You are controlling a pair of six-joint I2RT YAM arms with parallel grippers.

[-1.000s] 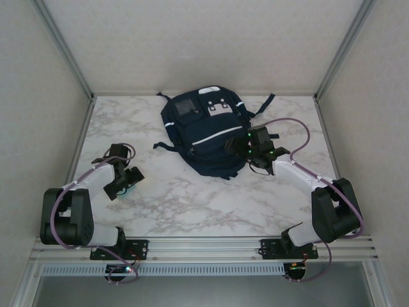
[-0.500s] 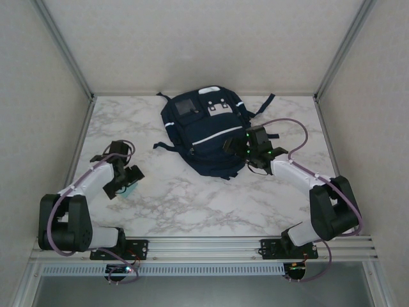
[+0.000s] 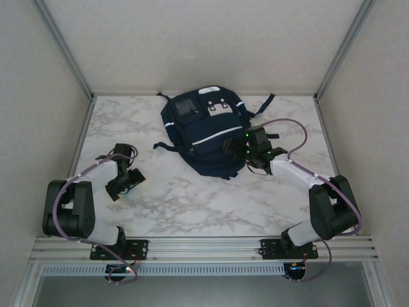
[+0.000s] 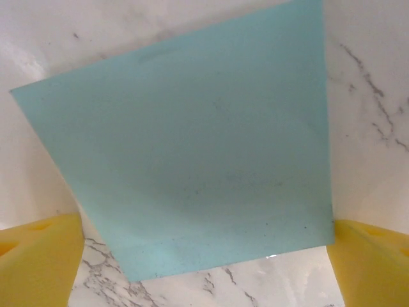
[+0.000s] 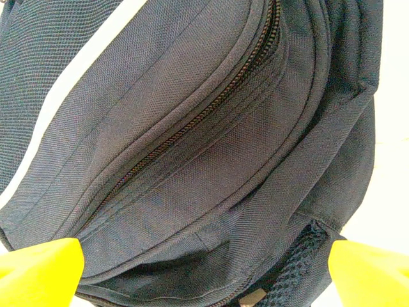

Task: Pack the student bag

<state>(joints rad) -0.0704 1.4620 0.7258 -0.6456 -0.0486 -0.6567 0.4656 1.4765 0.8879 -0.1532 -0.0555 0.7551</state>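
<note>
The student bag (image 3: 203,131) is a dark navy backpack that lies flat at the back middle of the marble table. My right gripper (image 3: 238,148) hovers open over its lower right side. In the right wrist view the yellow fingertips (image 5: 38,268) stand wide apart over the bag's fabric (image 5: 192,192), below a closed zipper (image 5: 211,109) and beside a mesh side pocket (image 5: 300,262). My left gripper (image 3: 126,184) is low over the table at the left. Its yellow fingers (image 4: 374,262) straddle a flat light-teal square pad (image 4: 192,147), open, close to the pad's two edges.
Metal frame posts (image 3: 64,48) and white walls close in the table on three sides. Loose bag straps (image 3: 167,146) trail left and right of the bag. Bare marble (image 3: 198,204) stretches between the two arms.
The left gripper has moved down over the teal pad, which now hides under it in the top view, and its jaws are still wide open. The right gripper shifted a little further onto the bag.
</note>
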